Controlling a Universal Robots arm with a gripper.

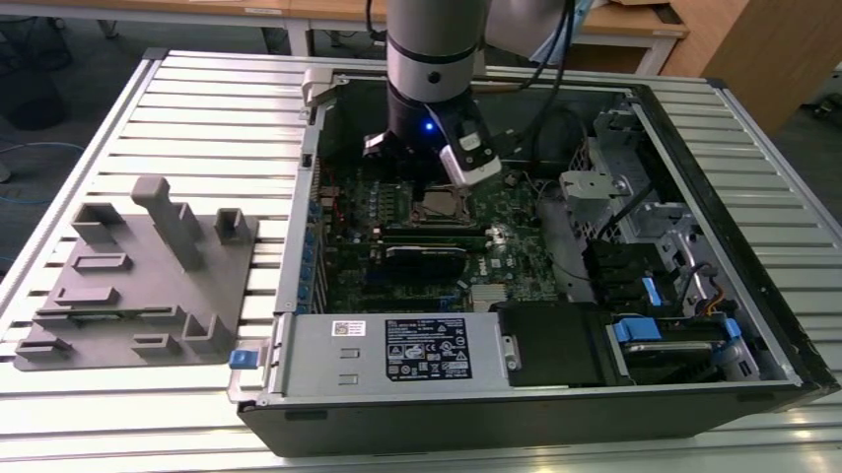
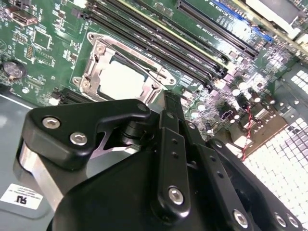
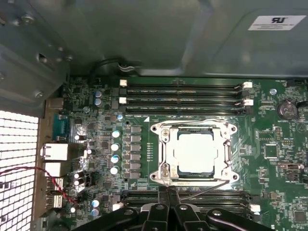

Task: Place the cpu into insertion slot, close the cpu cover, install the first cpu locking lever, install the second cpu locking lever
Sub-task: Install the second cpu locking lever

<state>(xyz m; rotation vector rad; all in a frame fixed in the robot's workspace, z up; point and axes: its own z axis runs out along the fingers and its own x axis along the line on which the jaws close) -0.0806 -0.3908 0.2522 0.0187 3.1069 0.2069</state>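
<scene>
Cpu (image 3: 193,153) sits in the insertion slot (image 3: 161,150), cpu cover (image 3: 225,153) down around it. Gripper (image 3: 167,192) just beside the slot's edge, fingers pinched together, nothing held. Thin lever wire (image 3: 211,188) lies loose nearby. Risk: tips skid off the wire & hit the RAM slots (image 3: 183,101).

The pale silvery cpu (image 3: 194,153) lies flat in the insertion slot (image 3: 163,169), with the metal cpu cover (image 3: 225,155) closed around it.

Exterior view looks down from afar; both wrist views closely share the insertion slot (image 3: 196,154).
</scene>
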